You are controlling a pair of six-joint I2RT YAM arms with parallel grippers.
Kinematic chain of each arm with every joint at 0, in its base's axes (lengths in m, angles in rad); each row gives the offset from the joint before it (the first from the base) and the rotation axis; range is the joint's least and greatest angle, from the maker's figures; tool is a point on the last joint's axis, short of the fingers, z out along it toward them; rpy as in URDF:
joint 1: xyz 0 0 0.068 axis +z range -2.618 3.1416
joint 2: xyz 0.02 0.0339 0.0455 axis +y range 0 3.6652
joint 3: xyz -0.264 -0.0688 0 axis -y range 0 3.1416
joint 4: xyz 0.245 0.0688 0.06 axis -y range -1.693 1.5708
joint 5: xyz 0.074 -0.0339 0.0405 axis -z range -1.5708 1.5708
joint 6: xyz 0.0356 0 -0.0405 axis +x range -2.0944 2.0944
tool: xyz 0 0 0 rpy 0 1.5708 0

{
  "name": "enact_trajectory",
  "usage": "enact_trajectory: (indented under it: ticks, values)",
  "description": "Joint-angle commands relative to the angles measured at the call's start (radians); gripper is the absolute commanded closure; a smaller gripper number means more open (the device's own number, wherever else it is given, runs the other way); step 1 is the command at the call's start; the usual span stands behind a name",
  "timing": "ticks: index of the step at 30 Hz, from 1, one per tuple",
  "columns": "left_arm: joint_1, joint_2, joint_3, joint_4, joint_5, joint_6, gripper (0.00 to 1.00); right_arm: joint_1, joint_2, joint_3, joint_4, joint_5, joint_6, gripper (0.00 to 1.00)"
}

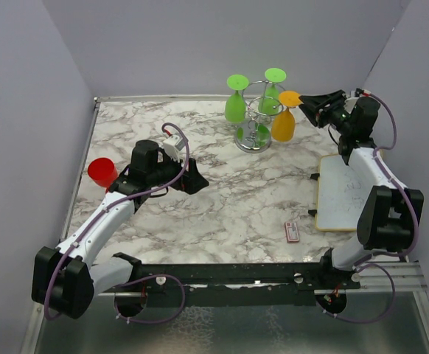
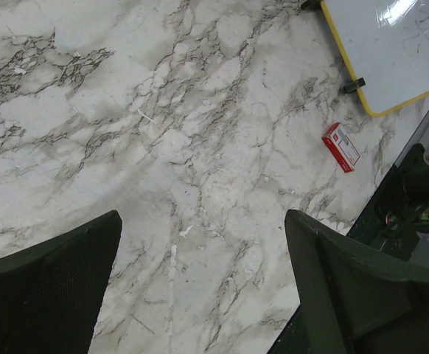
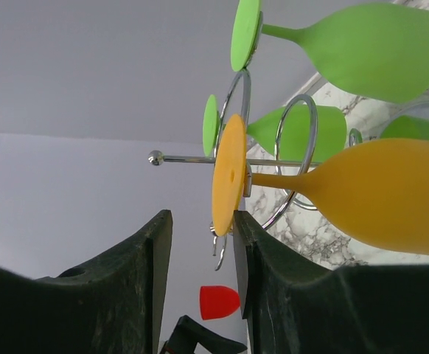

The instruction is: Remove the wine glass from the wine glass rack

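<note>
The wine glass rack (image 1: pixel 254 139) is a chrome wire stand at the back of the marble table, and several wine glasses hang from it upside down. An orange wine glass (image 1: pixel 283 125) hangs on the right-hand arm, two green ones (image 1: pixel 235 107) behind it. My right gripper (image 1: pixel 307 103) is level with the orange glass's foot. In the right wrist view the foot's lower rim (image 3: pixel 228 214) sits between the part-closed fingers of my right gripper (image 3: pixel 200 215), against the right one and clear of the left. My left gripper (image 1: pixel 200 181) hovers open over bare marble (image 2: pixel 203 221).
A red cup (image 1: pixel 102 172) stands at the table's left edge. A yellow-framed whiteboard (image 1: pixel 343 192) lies at the right, beneath my right arm. A small red box (image 1: pixel 293 231) lies near the front edge. Grey walls close in the back and both sides.
</note>
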Motion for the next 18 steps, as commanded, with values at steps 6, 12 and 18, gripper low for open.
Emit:
enact_trajectory:
  ticks: [6, 12, 18]
  values:
    - [-0.006, -0.001, -0.006, 0.030, -0.010, 0.019, 0.06, 0.029, 0.038, 0.021, 0.046, -0.008, 0.033, 0.62]
    - [-0.006, -0.005, -0.007, 0.029, -0.014, 0.021, 0.06, 0.051, 0.062, 0.054, 0.049, -0.005, 0.044, 0.63]
    - [-0.006, -0.007, -0.006, 0.029, -0.014, 0.021, 0.06, 0.055, 0.030, 0.067, 0.003, 0.034, 0.014, 0.65]
